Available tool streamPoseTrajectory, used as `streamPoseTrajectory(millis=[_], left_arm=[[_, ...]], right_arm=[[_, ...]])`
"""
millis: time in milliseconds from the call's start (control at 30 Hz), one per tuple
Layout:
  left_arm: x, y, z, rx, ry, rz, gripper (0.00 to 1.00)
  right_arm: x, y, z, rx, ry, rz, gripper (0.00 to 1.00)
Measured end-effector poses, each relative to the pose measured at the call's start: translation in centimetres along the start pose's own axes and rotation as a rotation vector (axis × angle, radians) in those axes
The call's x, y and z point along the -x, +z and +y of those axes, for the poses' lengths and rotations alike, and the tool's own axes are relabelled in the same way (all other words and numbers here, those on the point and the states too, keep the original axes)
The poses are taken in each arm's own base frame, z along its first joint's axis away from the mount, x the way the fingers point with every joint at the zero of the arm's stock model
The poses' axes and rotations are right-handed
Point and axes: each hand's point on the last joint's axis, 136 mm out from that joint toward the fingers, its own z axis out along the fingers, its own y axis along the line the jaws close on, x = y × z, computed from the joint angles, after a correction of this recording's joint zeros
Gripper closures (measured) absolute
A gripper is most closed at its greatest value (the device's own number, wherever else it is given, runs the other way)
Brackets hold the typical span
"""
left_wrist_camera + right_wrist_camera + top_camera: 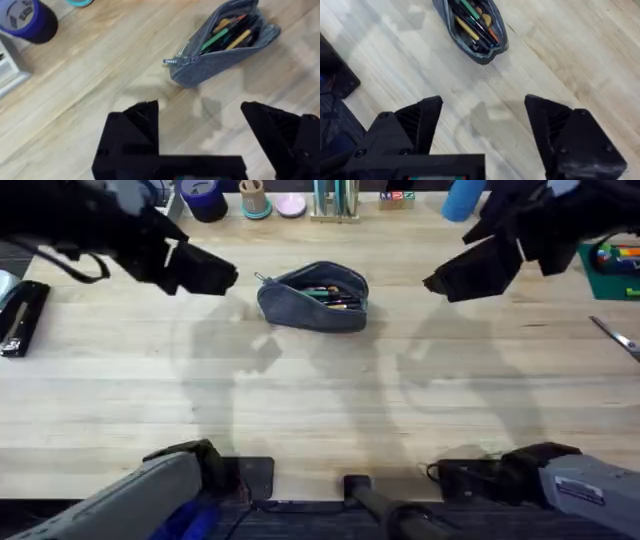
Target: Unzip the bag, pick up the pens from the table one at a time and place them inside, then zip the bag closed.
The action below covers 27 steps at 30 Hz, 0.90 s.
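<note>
Bag [312, 297]: blue-grey pouch lying on the table [320, 400], near the far edge, about mid-width; zip open along the top; pull tab [171, 61] sticks out at the end toward the left arm.
Pens [330, 294]: you'll see several inside the open bag; green, yellow, orange and dark barrels visible; exact count can't be told.
Left gripper [205, 275]: raised over the far-left part of the table, just beside the bag's tab end, not touching; fingers [142, 122] spread wide, nothing between them.
Right gripper [455, 280]: raised over the far-right part of the table, apart from the bag; fingers [422, 122] wide, holding nothing.
Far edge: dark blue cup [203, 197], wooden holder w/ sticks [253, 198], pink round item [291, 205], blue cylinder [464, 198] in a row.
Left edge: black stapler-like tool [22, 318].
Right edge: green mat [612, 268] at the far-right corner; scissors [615, 336] lying just nearer you than it.
</note>
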Motion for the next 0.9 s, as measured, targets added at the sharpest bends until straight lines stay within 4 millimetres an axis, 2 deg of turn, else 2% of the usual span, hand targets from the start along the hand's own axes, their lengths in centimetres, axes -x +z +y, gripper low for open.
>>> streamPoseTrajectory(millis=[467,733,900], left_arm=[[-1.3,-1.1,2.9,-0.077,0.036,-0.314,0.008],[-3.5,1.7,6.0,-0.188,-0.018,-0.424,0.009],[-4.6,3.1,6.0,-0.237,0.017,-0.449,0.011]], right_arm=[[0.0,0.0,0.0,0.0,0.0,0.0,0.003],[0.0,0.0,0.0,0.0,0.0,0.0,0.003],[0.0,0.0,0.0,0.0,0.0,0.0,0.003]])
